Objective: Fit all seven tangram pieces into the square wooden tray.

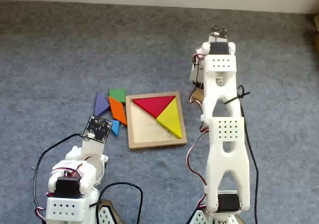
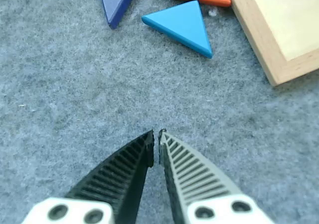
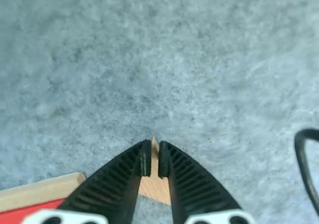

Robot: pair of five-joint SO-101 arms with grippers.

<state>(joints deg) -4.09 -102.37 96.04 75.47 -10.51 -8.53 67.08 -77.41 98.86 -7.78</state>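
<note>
Inside, the tray [image 1: 157, 144] holds red triangle [image 1: 154, 104], yellow triangle [image 1: 171, 118] — left gripper [image 2: 155, 135], right gripper [image 3: 154, 145] both closed.

The white left arm [image 1: 75, 184] is folded low near its base, with its wrist tipped forward and down. The left gripper [image 2: 155, 134], one ribbed black finger [image 2: 124, 169] and one pale grey finger [image 2: 192, 174], is closed to a thin slit at the tips. The white right arm [image 1: 227, 134] stretches far forward. The right gripper [image 3: 151, 145] points down, its two black fingers nearly together.
</note>
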